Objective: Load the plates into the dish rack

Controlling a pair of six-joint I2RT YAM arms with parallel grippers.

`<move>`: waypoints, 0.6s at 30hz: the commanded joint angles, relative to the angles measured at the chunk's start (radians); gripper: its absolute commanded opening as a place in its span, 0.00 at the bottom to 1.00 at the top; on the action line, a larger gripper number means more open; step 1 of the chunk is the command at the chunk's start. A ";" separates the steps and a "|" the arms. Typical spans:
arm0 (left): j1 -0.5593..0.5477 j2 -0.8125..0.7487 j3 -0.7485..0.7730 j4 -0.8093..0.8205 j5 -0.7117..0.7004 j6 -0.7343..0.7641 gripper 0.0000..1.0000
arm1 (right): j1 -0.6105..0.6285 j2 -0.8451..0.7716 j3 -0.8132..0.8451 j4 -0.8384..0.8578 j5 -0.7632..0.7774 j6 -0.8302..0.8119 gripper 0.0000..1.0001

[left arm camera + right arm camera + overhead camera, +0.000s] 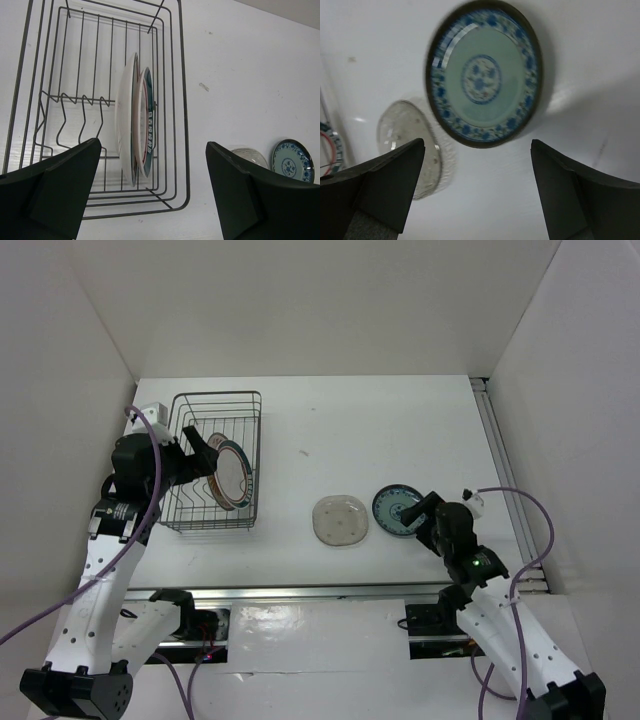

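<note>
Right gripper (479, 192) jaws wide apart, empty, above teal-blue plate (484, 80). The plate lies flat on table (400, 430), right-centre of top view, just ahead of fingers. Right arm nearer. Translucent plate (340, 521) just left. Left gripper (155, 192) spread, empty, by dish rack (215, 397) holding two upright plates (135, 115).

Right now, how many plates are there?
4. Two stand on edge in the rack: a white plate and a red-rimmed plate. A clear plate and a blue plate lie flat on the table.
</note>
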 commanded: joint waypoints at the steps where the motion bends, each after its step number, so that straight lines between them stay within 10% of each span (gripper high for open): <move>1: 0.008 -0.002 0.043 0.037 0.024 0.014 1.00 | 0.007 0.067 -0.060 0.027 0.018 0.103 0.93; 18: 0.008 -0.030 0.043 0.037 0.055 0.014 1.00 | 0.007 0.218 -0.266 0.361 0.104 0.219 0.69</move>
